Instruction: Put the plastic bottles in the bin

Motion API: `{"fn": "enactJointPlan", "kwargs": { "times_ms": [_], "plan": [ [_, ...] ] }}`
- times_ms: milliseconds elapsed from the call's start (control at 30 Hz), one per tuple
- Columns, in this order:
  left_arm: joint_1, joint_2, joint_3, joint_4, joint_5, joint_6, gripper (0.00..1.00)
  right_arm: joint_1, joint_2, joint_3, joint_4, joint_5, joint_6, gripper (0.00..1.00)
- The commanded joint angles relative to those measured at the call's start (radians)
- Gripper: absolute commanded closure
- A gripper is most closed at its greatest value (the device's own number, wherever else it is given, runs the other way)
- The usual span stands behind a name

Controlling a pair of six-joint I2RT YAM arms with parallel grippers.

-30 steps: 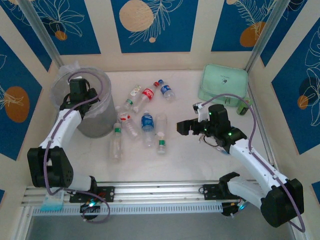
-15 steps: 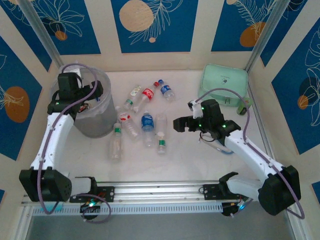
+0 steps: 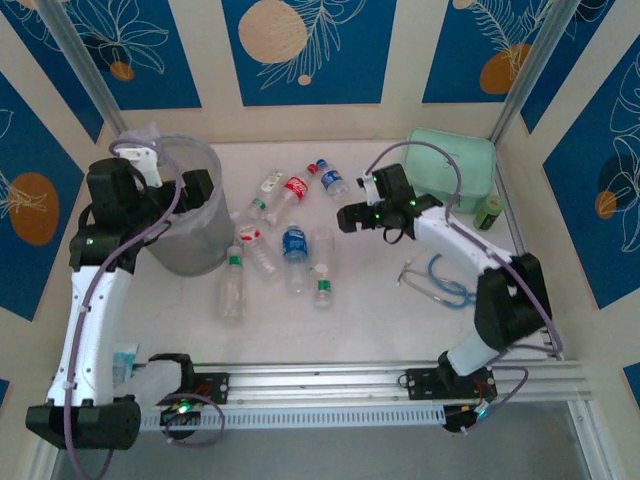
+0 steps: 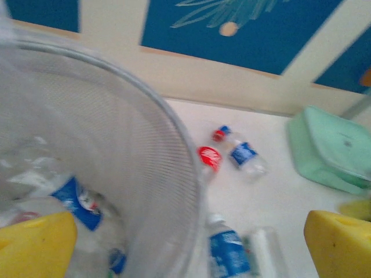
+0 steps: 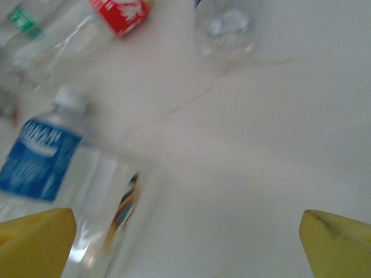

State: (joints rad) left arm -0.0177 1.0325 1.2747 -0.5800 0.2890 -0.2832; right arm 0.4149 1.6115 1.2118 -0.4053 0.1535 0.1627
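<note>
**Both end effectors released; bottles split between bin and desk**

The left end effector (image 3: 196, 186) hangs at the right-hand rim of the round grey waste bin (image 3: 186, 252), its jaws spread wide and holding nothing. In the left wrist view, one yellow finger (image 4: 35, 246) sits over the bin's (image 4: 139, 174) inside. The other sits over the white desk (image 3: 380, 310) outside it. A blue-labelled clear bottle (image 4: 76, 202) lies in the crinkly liner at the bottom of the bin, among other clear shapes too blurred to count.

The right end effector (image 3: 350, 216) is also spread open and empty. It hovers above the desk just right of the scattered clear plastic bottles (image 3: 294, 243), which lie on their sides between the bin and the right arm. Its wrist view is blurred, but it shows a blue-labelled bottle (image 5: 40, 156) at lower left and a red-labelled bottle (image 5: 119, 13) at the top edge.

A mint green rectangular zip case (image 3: 450, 165) rests at the far right of the desk. A small dark green can (image 3: 487, 213) stands just beside its near right corner. A blue stethoscope (image 3: 445, 282) lies nearer the arms.
</note>
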Motion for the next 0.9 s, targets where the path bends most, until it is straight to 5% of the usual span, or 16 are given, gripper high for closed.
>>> {"fn": "enactJointPlan", "kwargs": {
  "times_ms": [0,367,600,867],
  "plan": [
    [-0.005,-0.021,-0.034,0.018,0.200,-0.038,0.00,-0.018,0.152,0.126,0.016,0.001,-0.104,0.01],
    [-0.008,-0.144,-0.115,-0.044,0.378,-0.074,0.00,-0.016,0.617,0.628,-0.102,-0.044,-0.153,0.01],
    [-0.008,-0.214,-0.149,-0.057,0.356,-0.046,0.00,-0.014,0.753,0.802,-0.223,0.003,-0.135,0.00],
    [-0.008,-0.204,-0.177,-0.061,0.339,-0.066,0.00,-0.018,0.730,0.773,-0.219,0.003,-0.108,0.37]
  ]
}}
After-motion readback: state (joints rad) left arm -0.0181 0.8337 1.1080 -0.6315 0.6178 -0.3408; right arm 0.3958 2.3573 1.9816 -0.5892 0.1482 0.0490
